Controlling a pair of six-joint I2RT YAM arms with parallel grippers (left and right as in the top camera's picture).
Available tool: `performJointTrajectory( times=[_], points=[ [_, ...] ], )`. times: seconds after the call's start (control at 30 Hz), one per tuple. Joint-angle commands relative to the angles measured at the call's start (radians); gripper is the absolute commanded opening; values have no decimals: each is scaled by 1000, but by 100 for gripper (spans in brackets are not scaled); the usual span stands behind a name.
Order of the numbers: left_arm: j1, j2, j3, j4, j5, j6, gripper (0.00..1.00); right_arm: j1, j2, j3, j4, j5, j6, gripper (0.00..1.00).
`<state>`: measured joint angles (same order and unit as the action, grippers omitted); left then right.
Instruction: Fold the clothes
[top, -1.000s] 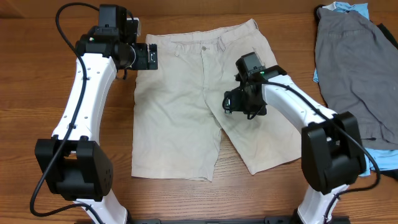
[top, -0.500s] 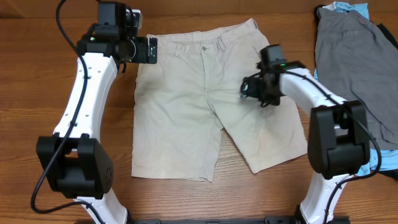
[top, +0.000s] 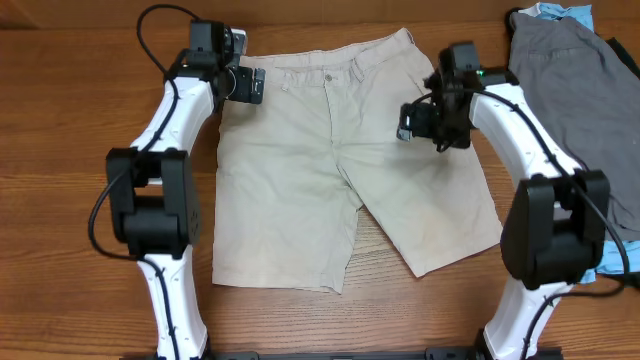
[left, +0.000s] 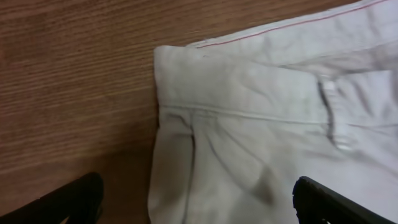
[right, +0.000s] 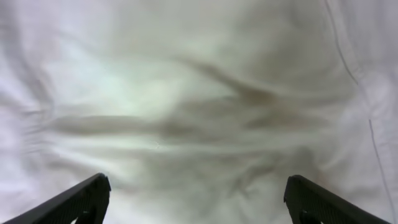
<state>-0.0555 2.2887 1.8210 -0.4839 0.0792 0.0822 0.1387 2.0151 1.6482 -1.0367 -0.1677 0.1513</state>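
Your right gripper (right: 198, 183) has left the middle of the shorts (top: 300, 170) and gone far and right; it now hangs over their right hip. Your left arm has swung in, and its gripper (top: 250, 86) sits a bit more right, at the far-left waistband corner.

Hard to see:
- The left gripper covers that waistband corner from overhead. The left wrist view shows the corner lying flat on the table (top: 60, 120).
- The right wrist view is soft and shows only creased beige cloth, so you can't tell which part of the shorts it is.
- Both pairs of fingers are cut off by the lower edge of the wrist views.
- The grey garment (top: 565, 110) runs off the right edge.
- The light blue garment (top: 560, 12) is mostly hidden under the grey one, with only slivers showing at the far end and the near right.

Counts:
- Shorts: one pair, two legs, one waistband button (top: 330, 76).
- Other clothes: one grey garment, one blue.
- Robot: two arms, two grippers.

Grippers:
- Left: jaws spread wide, holding nothing, just above the waistband corner.
- Right: jaws also wide apart, with cloth below and nothing pinched between them.

The shorts lie spread out flat mid-table, waistband far and legs near, with the right leg angled outward. The grey and blue pile is at the far right, apart from the shorts.
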Motion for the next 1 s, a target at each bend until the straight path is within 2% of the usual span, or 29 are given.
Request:
performJointTrajectory(
  times=[0.0,0.13,0.23,0.27,0.33,0.37,0.4,0.47,0.57,0.7,0.97],
  points=[
    [19,95,91,13,3,27,100,18,-113,43,-17,9,-29,95],
    [17,154,124,32,17,27,99,18,-124,43,-21,9,-29,95],
    [15,164,124,55,56,26,87,18,-124,43,-19,8,-29,95],
    [14,167,124,63,70,26,79,18,-124,43,-19,8,-28,95],
    [11,178,124,82,87,12,48,18,-124,43,-19,8,-28,95],
    [10,183,124,85,87,0,27,18,-124,43,-20,9,-25,95],
    [9,183,124,84,87,-13,16,18,-124,43,-19,8,-25,95],
    [9,183,124,74,68,-42,4,18,-124,43,-19,9,-25,95],
    [27,179,137,4,-68,-159,4,18,-124,42,-17,8,-21,95],
    [86,157,194,-228,-231,-285,4,18,-124,42,-16,5,-17,95],
    [247,151,274,-765,-233,-460,4,18,-124,42,-14,5,52,95]
  ],
)
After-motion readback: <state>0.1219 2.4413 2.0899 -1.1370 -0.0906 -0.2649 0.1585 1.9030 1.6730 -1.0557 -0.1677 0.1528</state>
